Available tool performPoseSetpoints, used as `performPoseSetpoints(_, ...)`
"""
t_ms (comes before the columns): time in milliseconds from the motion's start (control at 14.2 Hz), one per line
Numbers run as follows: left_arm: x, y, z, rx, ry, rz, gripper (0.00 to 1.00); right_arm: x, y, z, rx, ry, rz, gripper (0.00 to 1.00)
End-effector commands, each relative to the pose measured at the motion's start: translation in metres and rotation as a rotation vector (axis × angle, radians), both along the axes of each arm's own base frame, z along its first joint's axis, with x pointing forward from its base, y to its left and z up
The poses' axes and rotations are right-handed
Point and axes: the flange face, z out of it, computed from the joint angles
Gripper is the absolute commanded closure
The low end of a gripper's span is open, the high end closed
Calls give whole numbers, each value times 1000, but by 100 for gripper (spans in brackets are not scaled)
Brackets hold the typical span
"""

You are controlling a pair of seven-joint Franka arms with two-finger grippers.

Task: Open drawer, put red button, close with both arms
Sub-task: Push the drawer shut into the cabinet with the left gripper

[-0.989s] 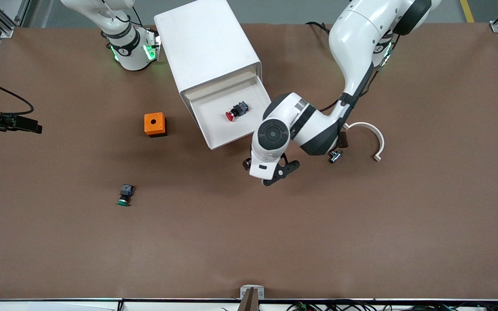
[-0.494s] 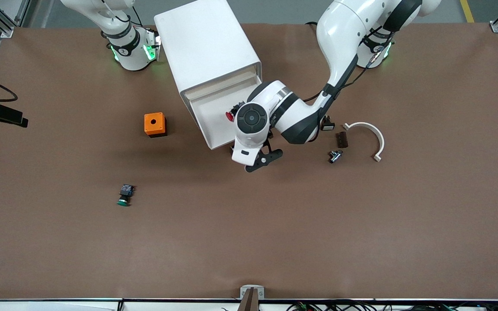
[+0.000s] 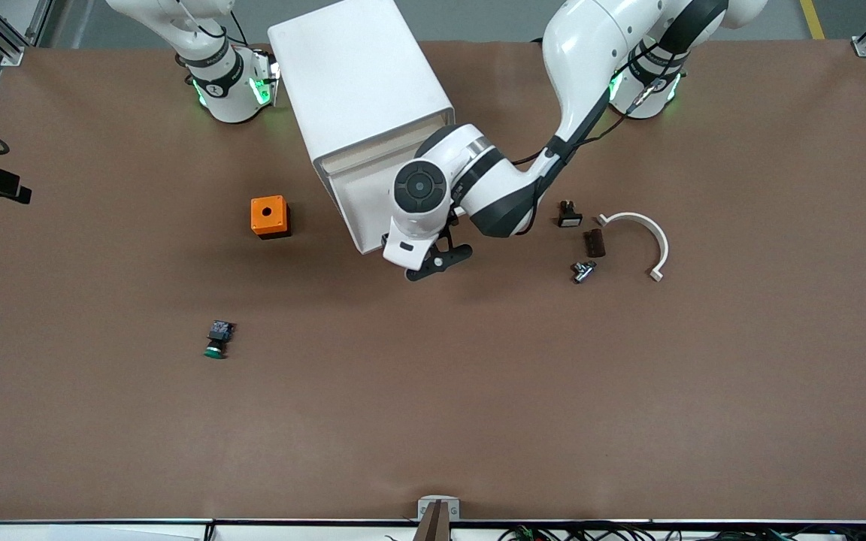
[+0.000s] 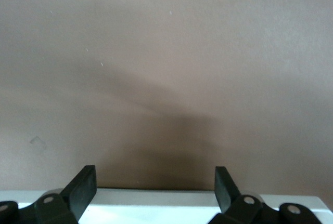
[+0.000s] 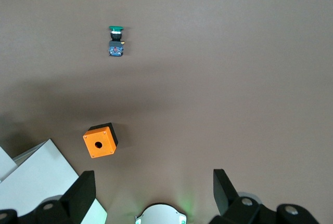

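Since the earlier frames the left arm (image 3: 583,68) has swung from the bare bench (image 3: 478,391) toward the cabinet (image 3: 361,83). Its wrist now covers the open drawer (image 3: 358,203), and the left tool (image 3: 425,263) sits just past the drawer's front edge. The red button, seen lying in the drawer a second ago, is now hidden under the wrist; its present position cannot be confirmed.

Left tool state: released. In the left wrist view both fingers (image 4: 83,187) stand well apart with nothing between them; a white edge, which looks like the drawer front (image 4: 156,203), runs across just below the fingertips.

The right arm (image 3: 215,68) is still moving, its tool high above the bench at the left edge of the front view. The right tool (image 5: 153,193) is also released; its fingers (image 5: 80,193) are spread and empty, over the bench beside the cabinet.

The drawer remains pulled out, nearer the front camera than the cabinet body.

Surrounding items, all unmoved:
- Orange box (image 3: 269,216) with a hole on top, beside the drawer toward the right arm's end.
- Green button (image 3: 216,340), nearer the front camera than the orange box, well apart from it.
- Toward the left arm's end, near the left forearm: a small black part (image 3: 568,215), a brown block (image 3: 593,243), a metal piece (image 3: 582,270) and a white curved piece (image 3: 653,227).

Obstructions: the left wrist blocks sight of the drawer's interior.
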Motion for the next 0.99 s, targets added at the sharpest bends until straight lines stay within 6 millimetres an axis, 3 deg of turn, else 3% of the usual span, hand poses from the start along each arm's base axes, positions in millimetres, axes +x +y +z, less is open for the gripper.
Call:
performPoseSetpoints(0, -19, -10, 5, -5, 13, -30, 0, -13, 7, 9, 17, -11, 13, 0)
performPoseSetpoints(353, -48, -31, 1, -9, 31, -77, 0, -33, 24, 27, 40, -54, 41, 0)
performPoseSetpoints(706, -76, -50, -8, -1, 40, -124, 0, -70, 26, 22, 38, -117, 41, 0)
performPoseSetpoints(918, -84, -55, -10, 0, 44, -136, 0, -74, 26, 22, 39, -117, 40, 0)
